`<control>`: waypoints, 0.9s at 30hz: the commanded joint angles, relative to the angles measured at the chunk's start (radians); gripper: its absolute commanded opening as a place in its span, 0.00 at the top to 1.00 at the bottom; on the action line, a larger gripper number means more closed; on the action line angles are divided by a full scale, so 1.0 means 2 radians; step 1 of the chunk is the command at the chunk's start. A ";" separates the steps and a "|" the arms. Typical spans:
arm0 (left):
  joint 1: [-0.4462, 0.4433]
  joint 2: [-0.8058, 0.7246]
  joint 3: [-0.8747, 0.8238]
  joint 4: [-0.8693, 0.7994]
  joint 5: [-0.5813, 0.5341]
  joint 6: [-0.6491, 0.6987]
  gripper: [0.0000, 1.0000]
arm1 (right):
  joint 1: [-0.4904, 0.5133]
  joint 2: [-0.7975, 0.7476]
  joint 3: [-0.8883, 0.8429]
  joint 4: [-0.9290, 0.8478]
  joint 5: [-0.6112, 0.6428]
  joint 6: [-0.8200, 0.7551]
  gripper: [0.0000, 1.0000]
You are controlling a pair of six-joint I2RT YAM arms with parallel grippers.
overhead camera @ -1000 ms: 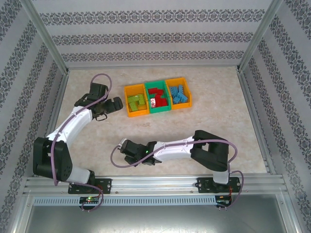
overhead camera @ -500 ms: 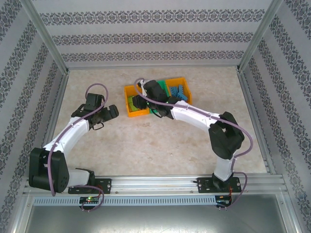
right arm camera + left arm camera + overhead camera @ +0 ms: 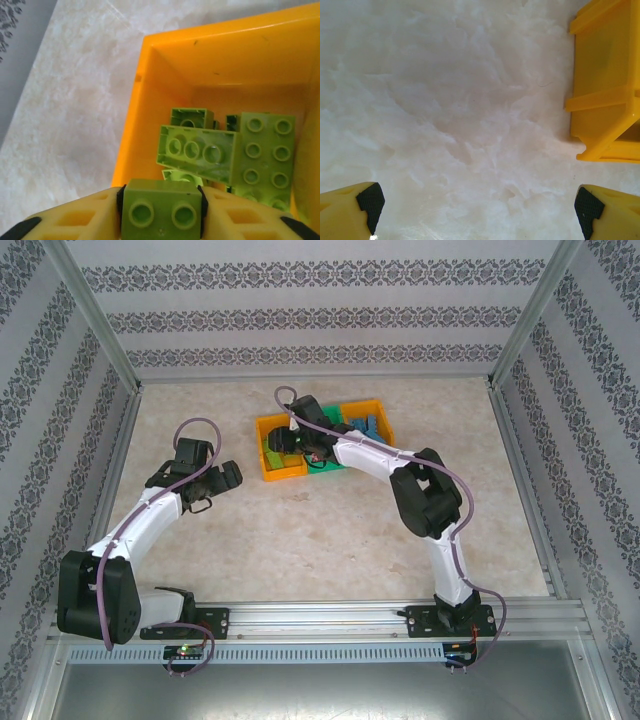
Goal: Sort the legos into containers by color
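Observation:
In the right wrist view my right gripper point(image 3: 160, 212) is shut on a lime green lego point(image 3: 161, 206), both pads against its sides. It hangs over the near-left corner of the left orange container point(image 3: 150, 95), where several more lime green legos point(image 3: 200, 150) lie. From above, the right gripper point(image 3: 283, 440) reaches over that left container point(image 3: 262, 450). The green container point(image 3: 330, 469) is largely covered by the right arm. Blue legos point(image 3: 368, 427) fill the right orange container point(image 3: 386, 440). My left gripper point(image 3: 228, 476) is open over bare table, left of the containers.
The left wrist view has marbled tabletop between the wide-apart fingertips point(image 3: 369, 200), with the orange container's outer wall point(image 3: 605, 90) at the upper right. Patterned enclosure walls point(image 3: 320, 320) and metal frame rails point(image 3: 320, 615) bound the table.
My right arm swung from the near middle of the table up to the left orange container, carrying the lime green lego. The left gripper drew back slightly to the left.

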 commanded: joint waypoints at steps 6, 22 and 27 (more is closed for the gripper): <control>0.008 -0.003 -0.003 0.011 -0.002 0.009 0.01 | -0.007 -0.008 0.006 -0.003 -0.012 0.014 0.30; 0.011 -0.106 -0.063 0.052 -0.198 0.069 0.01 | -0.070 -0.397 -0.356 0.111 0.286 -0.276 0.02; 0.012 -0.153 -0.151 0.211 -0.218 0.150 0.01 | -0.221 -0.479 -0.521 0.211 0.268 -0.270 0.02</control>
